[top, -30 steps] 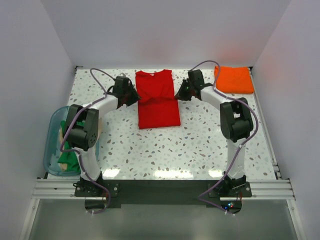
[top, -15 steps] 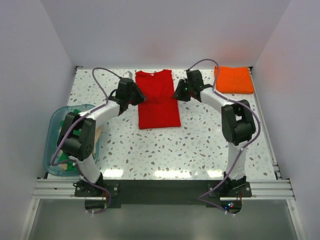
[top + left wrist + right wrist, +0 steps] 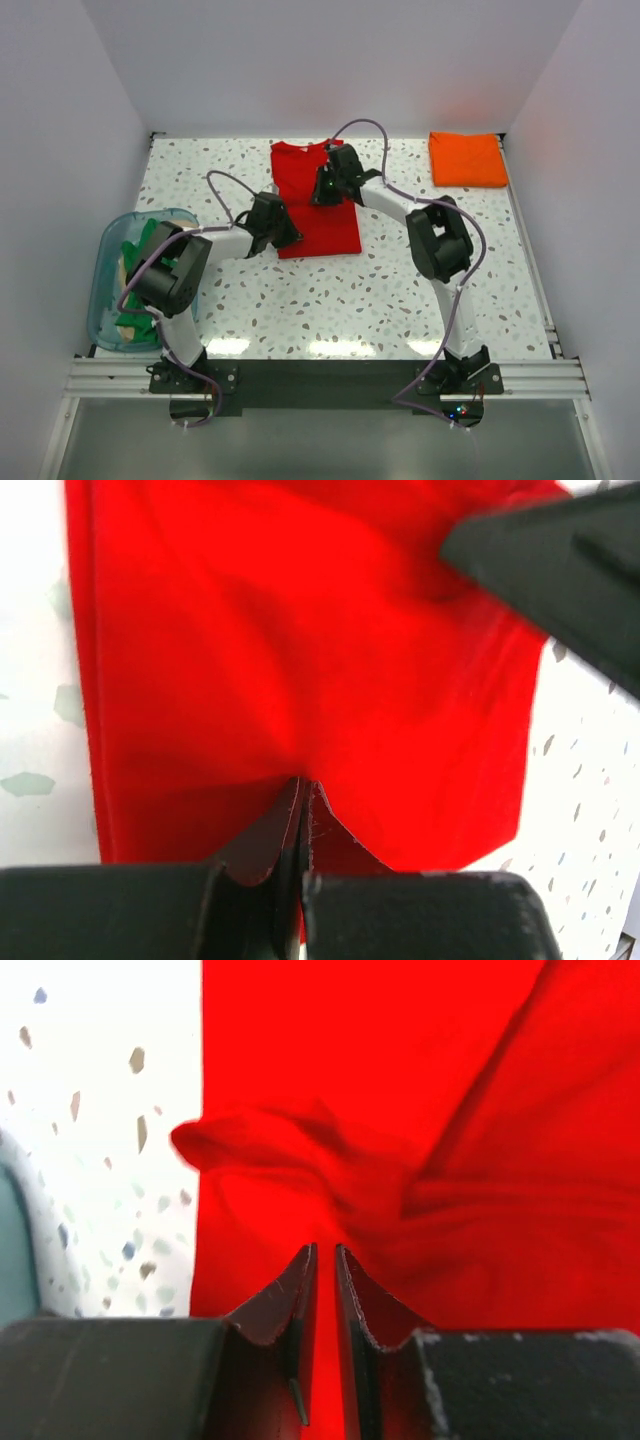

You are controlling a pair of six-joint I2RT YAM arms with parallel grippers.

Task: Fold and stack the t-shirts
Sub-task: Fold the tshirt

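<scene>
A bright red t-shirt (image 3: 318,215) lies as a narrow strip at the back middle of the speckled table. My left gripper (image 3: 284,232) sits at the shirt's near left corner. In the left wrist view its jaws (image 3: 303,780) are pressed together on the red cloth (image 3: 300,630), and creases run to the tips. My right gripper (image 3: 325,186) is over the shirt's upper middle. Its jaws (image 3: 325,1248) are nearly closed on bunched red cloth (image 3: 300,1150). An orange t-shirt (image 3: 467,158) lies folded at the back right. A green t-shirt (image 3: 128,322) and a tan one (image 3: 128,265) lie in the tub.
A clear bluish plastic tub (image 3: 104,245) stands at the table's left edge beside the left arm. White walls close in the back and both sides. The right arm's dark gripper body (image 3: 560,560) shows at the top right of the left wrist view.
The left gripper slid toward me along the shirt's left edge to the near corner and shut. The right gripper moved left from the shirt's right edge onto its middle.
</scene>
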